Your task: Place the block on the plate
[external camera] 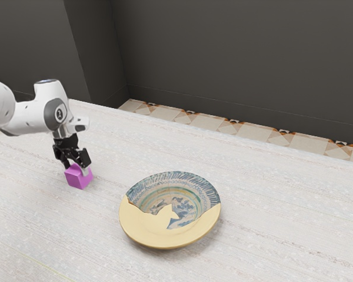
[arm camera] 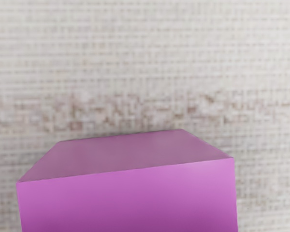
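My gripper [external camera: 77, 164] is at the block in the exterior view, low over the table on that view's left; whether it holds the block cannot be told. The purple block [external camera: 78, 177] stands upright on the table, its upper part partly hidden by the gripper. In the wrist view the block [arm camera: 128, 200] looms large at the lower edge, turned slightly against the camera. A round plate [external camera: 169, 231] with a blue-patterned part and a plain yellow part lies apart from the block, toward the exterior view's right and nearer that camera.
The pale, streaked tabletop [external camera: 270, 217] extends around the plate and block. Beyond its far edge are a patterned tile floor [external camera: 215, 123] and a dark wall [external camera: 241, 59]. The arm comes in from the exterior view's left.
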Robot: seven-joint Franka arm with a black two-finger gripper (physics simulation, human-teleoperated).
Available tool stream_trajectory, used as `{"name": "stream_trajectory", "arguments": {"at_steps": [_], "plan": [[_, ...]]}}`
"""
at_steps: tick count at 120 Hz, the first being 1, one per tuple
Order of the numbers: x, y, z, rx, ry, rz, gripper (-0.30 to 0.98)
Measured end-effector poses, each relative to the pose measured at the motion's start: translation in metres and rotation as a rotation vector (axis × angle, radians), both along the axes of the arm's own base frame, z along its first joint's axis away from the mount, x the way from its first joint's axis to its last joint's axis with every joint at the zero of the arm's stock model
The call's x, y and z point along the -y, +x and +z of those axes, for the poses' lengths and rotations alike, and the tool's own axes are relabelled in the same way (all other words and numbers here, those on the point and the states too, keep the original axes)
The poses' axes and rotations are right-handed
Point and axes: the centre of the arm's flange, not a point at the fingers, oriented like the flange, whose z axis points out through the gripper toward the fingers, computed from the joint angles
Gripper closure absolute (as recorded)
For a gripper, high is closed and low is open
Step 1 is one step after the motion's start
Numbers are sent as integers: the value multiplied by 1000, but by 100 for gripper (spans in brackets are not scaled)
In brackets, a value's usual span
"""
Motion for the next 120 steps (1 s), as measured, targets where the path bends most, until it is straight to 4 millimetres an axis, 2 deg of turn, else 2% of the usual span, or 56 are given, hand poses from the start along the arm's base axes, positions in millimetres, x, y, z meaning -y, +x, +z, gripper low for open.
{"name": "stream_trajectory", "arguments": {"at_steps": [32, 60, 86, 92, 104, 120], "plan": [[0, 3, -18, -3, -10, 8, 0], [0, 2, -18, 2, -13, 13, 21], [0, 3, -25, -3, -12, 15, 24], [2, 4, -18, 6, -10, 11, 25], [9, 8, 11, 44, -2, -4, 27], [57, 10, 55, 91, 0, -78, 28]]}}
